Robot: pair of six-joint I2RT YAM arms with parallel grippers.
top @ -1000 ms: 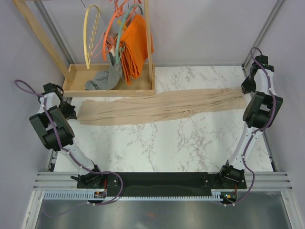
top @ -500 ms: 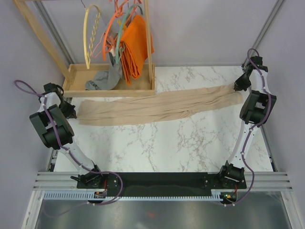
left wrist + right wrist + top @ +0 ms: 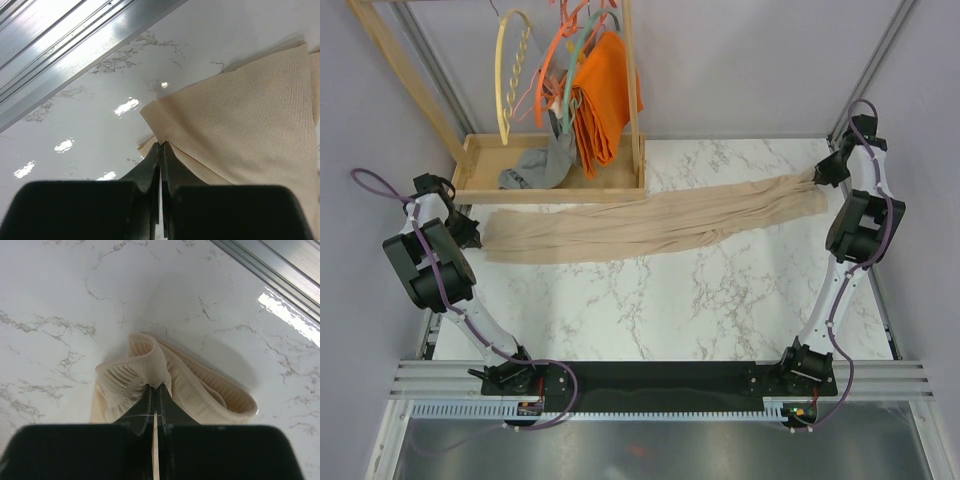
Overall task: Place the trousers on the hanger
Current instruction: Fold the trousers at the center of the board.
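The beige trousers (image 3: pixel 650 224) lie stretched across the marble table from left to right. My left gripper (image 3: pixel 472 236) is shut on a corner of the leg end, and the left wrist view shows the fabric (image 3: pixel 240 115) pinched at the tips of that gripper (image 3: pixel 161 146). My right gripper (image 3: pixel 817 178) is shut on the gathered waistband (image 3: pixel 142 365), which bunches up at the tips of that gripper (image 3: pixel 156 388). The pale yellow hanger (image 3: pixel 510 75) with its twisted bar hangs on the wooden rack at the far left, away from both grippers.
On the wooden rack (image 3: pixel 555 185) hang an orange cloth (image 3: pixel 605 95), orange hangers (image 3: pixel 548 70) and a teal hanger (image 3: pixel 572 60). A grey garment (image 3: pixel 535 165) lies in its tray. Aluminium rails (image 3: pixel 60 55) run along the table's left and right edges.
My right arm has shifted slightly back and left, taking the waistband end with it. The left gripper and the leg end have not moved.
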